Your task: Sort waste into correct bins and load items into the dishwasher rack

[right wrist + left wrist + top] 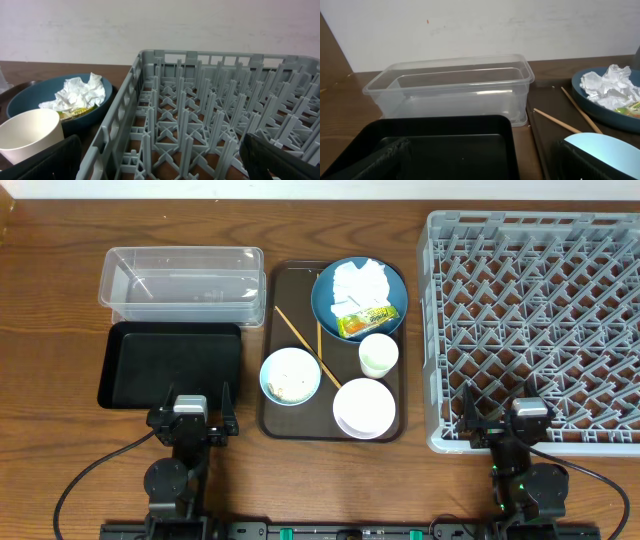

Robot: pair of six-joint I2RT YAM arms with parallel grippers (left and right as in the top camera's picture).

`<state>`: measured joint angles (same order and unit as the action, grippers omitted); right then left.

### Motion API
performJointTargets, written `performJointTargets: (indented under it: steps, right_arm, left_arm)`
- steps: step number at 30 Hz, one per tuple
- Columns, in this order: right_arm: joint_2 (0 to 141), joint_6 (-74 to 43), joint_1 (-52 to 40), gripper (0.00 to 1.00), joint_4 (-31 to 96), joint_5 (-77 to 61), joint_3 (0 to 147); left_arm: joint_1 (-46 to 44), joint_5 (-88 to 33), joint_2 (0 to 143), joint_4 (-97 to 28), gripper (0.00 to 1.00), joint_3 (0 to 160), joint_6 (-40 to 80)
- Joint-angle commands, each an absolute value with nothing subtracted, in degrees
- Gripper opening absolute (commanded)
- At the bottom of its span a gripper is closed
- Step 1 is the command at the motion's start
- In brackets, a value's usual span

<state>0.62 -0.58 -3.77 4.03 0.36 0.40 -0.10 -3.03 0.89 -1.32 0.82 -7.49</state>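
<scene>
The dark blue plate [340, 285] on the brown serving tray [275, 415] holds crumpled white napkins [360, 283] and the snack wrapper [366, 320]. The small white cup [378, 355], the white bowl [364, 407], the light blue bowl [290, 375] with rice and two chopsticks [310, 340] share that tray. The clear tub [182, 285] and black tray [172, 365] sit left; the grey dishwasher rack [535, 330] sits right. My left gripper [190, 423] is open and empty at the black tray's near edge [445, 150]. My right gripper [505, 423] is open and empty at the rack's near edge [165, 145].
The clear tub [452, 90] stands behind the black tray in the left wrist view, with the plate [610, 97] and chopsticks [570, 112] to its right. The right wrist view shows the cup [30, 132] and plate [60, 100] left of the rack.
</scene>
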Motion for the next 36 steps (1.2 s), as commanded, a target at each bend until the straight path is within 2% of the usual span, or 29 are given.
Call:
performJointTargets:
  steps: [1,36]
  right_arm:
    - [0.64,0.27,-3.4,0.99,4.29,-0.25,0.32]
    - [0.64,1.61,-3.4,0.99,2.83,1.1,0.32]
  left_arm:
    - [0.19,-2.31,1.04,-4.01,0.91,0.25,-7.16]
    - [0.19,-2.31,1.04,-4.01,0.91,0.25,-7.18]
